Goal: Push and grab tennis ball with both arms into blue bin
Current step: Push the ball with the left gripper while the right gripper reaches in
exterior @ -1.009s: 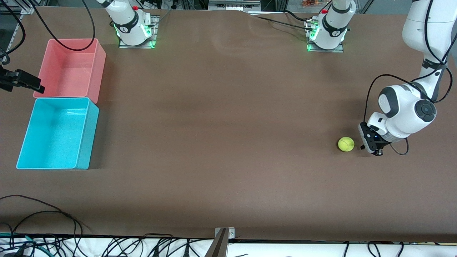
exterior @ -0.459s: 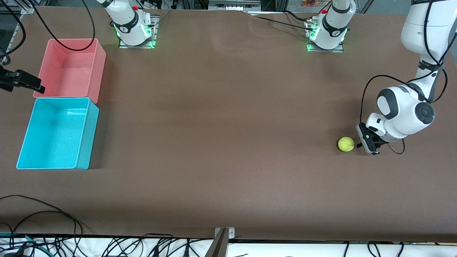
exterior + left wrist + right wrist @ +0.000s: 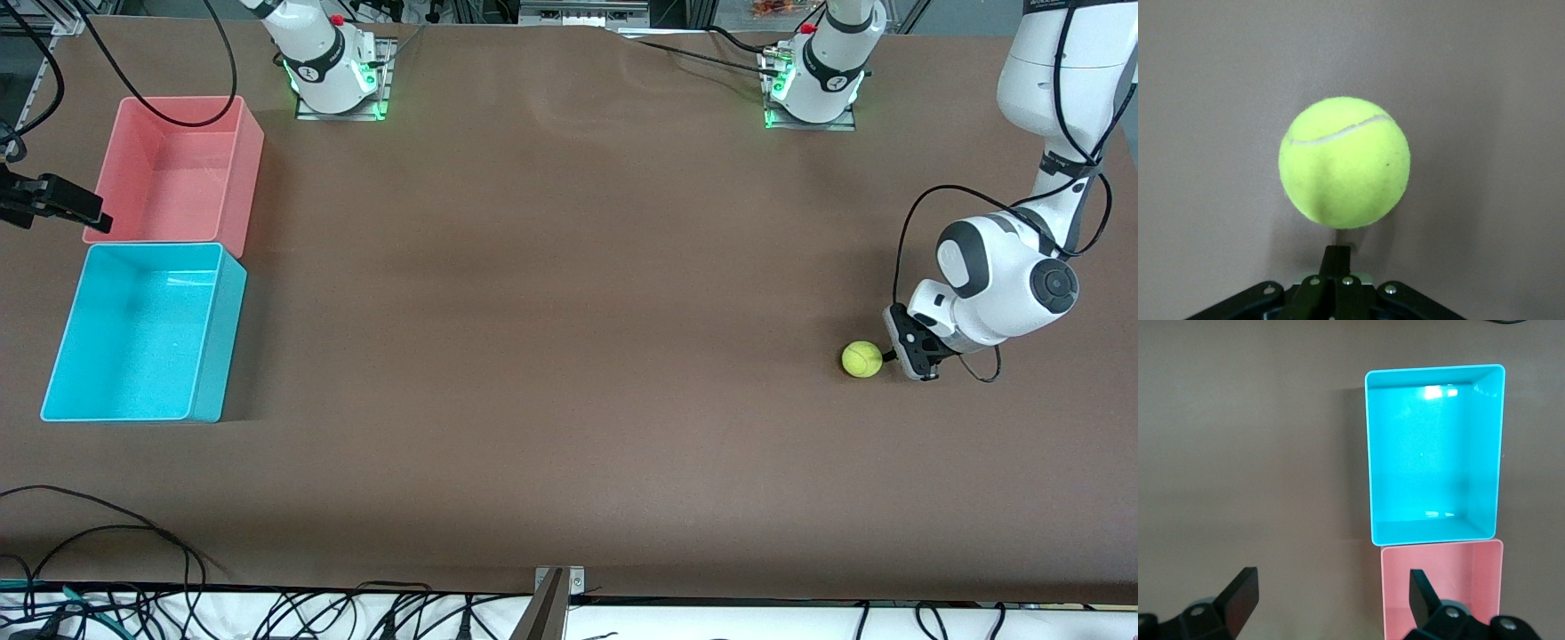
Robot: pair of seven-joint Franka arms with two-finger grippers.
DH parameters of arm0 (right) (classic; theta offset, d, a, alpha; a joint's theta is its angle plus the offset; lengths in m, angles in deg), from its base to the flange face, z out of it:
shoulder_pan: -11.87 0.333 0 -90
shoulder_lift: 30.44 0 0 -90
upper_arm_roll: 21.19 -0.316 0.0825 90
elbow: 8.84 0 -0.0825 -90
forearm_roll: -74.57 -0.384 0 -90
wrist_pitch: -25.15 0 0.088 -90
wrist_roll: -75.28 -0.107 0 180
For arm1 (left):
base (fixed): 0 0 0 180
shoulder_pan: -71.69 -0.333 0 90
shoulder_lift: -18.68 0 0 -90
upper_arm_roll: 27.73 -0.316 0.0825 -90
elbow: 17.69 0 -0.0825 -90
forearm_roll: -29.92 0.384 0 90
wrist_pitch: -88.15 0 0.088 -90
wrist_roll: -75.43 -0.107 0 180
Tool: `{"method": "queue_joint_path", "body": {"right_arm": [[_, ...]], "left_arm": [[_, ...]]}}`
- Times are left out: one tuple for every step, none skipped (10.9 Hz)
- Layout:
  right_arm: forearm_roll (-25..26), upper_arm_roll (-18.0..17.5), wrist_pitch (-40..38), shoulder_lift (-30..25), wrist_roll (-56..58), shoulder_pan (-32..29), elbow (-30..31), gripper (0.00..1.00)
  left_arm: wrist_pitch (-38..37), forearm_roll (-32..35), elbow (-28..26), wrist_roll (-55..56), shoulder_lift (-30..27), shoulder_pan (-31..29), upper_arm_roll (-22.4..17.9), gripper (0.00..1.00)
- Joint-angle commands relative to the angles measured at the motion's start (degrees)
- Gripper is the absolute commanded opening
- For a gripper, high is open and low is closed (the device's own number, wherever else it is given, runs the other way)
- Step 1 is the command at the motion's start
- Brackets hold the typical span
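Front view: the tennis ball (image 3: 861, 359) rests on the counter (image 3: 569, 356) at the left arm's end, well apart from the blue bin (image 3: 142, 331). The left end effector (image 3: 900, 354) sits just beside it. Left wrist view: fingers closed, empty; the push step is in hand. Right wrist view: the right end effector (image 3: 1331, 603) waits open near both bins. Next, drive the ball binward.

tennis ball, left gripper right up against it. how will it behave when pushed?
The tennis ball is round on a flat table, so it will likely roll freely. The shut left gripper offers one narrow tip, so it may veer. Fuzzy felt probably slows it somewhat.
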Motion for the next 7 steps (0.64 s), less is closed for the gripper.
{"method": "queue_joint_path", "body": {"right_arm": [[-1.0, 0.0, -0.8, 0.0, -0.5, 0.1, -0.4, 1.00], [-1.0, 0.0, -0.8, 0.0, -0.5, 0.1, -0.4, 1.00], [-1.0, 0.0, -0.8, 0.0, -0.5, 0.2, -0.4, 1.00], [-1.0, 0.0, -0.8, 0.0, -0.5, 0.2, -0.4, 1.00], [-1.0, 0.0, -0.8, 0.1, -0.5, 0.2, -0.3, 1.00], [-1.0, 0.0, -0.7, 0.6, -0.5, 0.2, -0.3, 1.00], [-1.1, -0.1, -0.5, 0.8, -0.5, 0.3, 0.0, 1.00]], "left_arm": [[-0.8, -1.5, 0.8, 4.4, 0.2, 1.9, 0.4, 0.00], [-0.8, -1.7, 1.1, 10.7, 0.6, 3.1, 2.3, 0.00], [-0.8, -1.8, 3.7, 19.6, 1.5, 4.3, 5.5, 0.00], [-0.8, -1.5, 6.7, 29.8, 2.4, 6.4, 8.2, 0.00], [-0.8, -1.5, 8.6, 37.0, 3.0, 8.6, 9.2, 0.00], [-0.8, -1.5, 8.9, 38.5, 2.7, 9.1, 9.2, 0.00], [-0.8, -1.1, 8.8, 38.1, 2.0, 9.0, 9.2, 0.00]]}}
